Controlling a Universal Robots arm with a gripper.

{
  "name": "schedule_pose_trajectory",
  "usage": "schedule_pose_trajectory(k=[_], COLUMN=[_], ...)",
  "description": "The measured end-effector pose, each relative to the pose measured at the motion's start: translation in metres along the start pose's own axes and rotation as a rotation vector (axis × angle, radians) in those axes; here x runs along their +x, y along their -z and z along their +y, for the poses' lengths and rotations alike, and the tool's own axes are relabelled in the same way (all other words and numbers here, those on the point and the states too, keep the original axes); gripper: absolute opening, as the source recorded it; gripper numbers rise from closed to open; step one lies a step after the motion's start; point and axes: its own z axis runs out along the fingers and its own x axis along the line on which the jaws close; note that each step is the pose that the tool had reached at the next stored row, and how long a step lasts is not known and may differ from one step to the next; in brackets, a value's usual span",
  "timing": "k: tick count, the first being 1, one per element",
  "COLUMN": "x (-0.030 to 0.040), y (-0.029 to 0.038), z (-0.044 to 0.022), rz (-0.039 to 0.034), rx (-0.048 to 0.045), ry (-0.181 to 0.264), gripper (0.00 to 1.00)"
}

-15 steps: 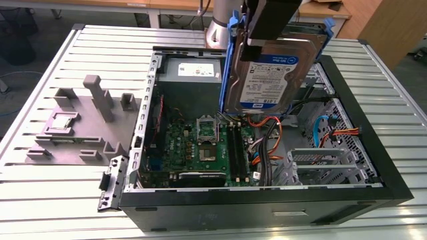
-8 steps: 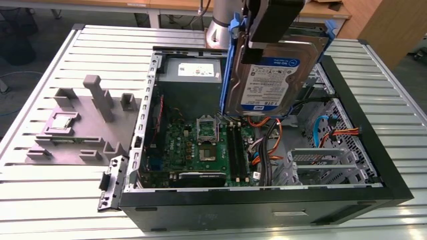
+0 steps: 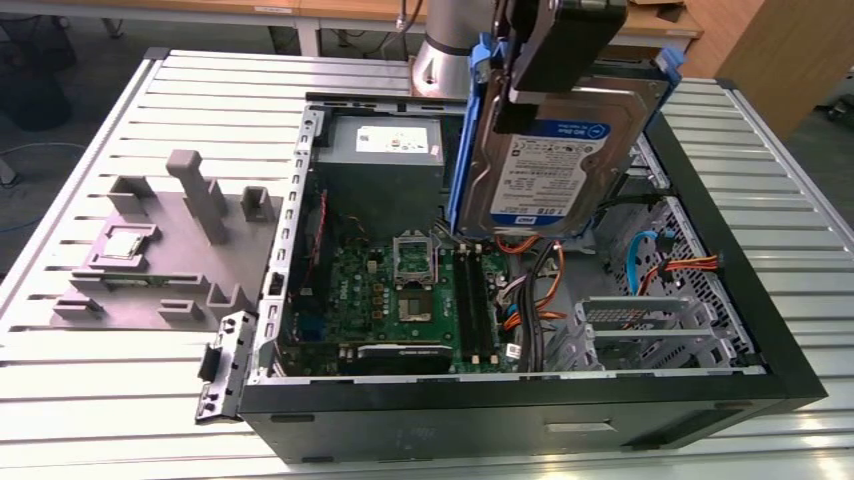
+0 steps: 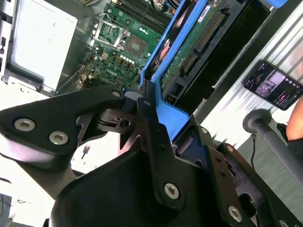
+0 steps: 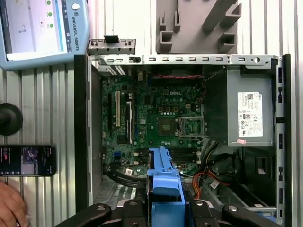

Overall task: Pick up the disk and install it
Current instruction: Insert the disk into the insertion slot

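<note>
Gripper (image 3: 558, 45) clamped on top edge of the disk (image 3: 561, 165), which hangs roughly upright, label outward, above the open PC case (image 3: 534, 420) and over the motherboard (image 3: 400, 300). In the second wrist view, fingers (image 4: 151, 137) pinch disk's blue bracket. Grey fixture (image 3: 174, 240) sits beside case.

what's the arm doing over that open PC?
The robot arm's black gripper is shut on the disk, a flat silver hard drive with a white-and-blue label in a blue plastic bracket. It holds the disk roughly on edge over the open black computer case, above the green motherboard. The disk is not yet seated anywhere. In the first wrist view a person's hand rests on the table beside a dark phone, outside the case.
</note>
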Motion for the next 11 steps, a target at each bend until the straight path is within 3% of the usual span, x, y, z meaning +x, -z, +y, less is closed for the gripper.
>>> schedule_pose_trajectory(k=[3, 11], x=[0.0054, 0.0062], y=[-0.0008, -0.0009], z=[-0.0002, -0.0002], rz=[-0.0001, -0.0001], rx=[0.0000, 0.0000], ry=[0.000, 0.000], gripper=[0.36, 0.36])
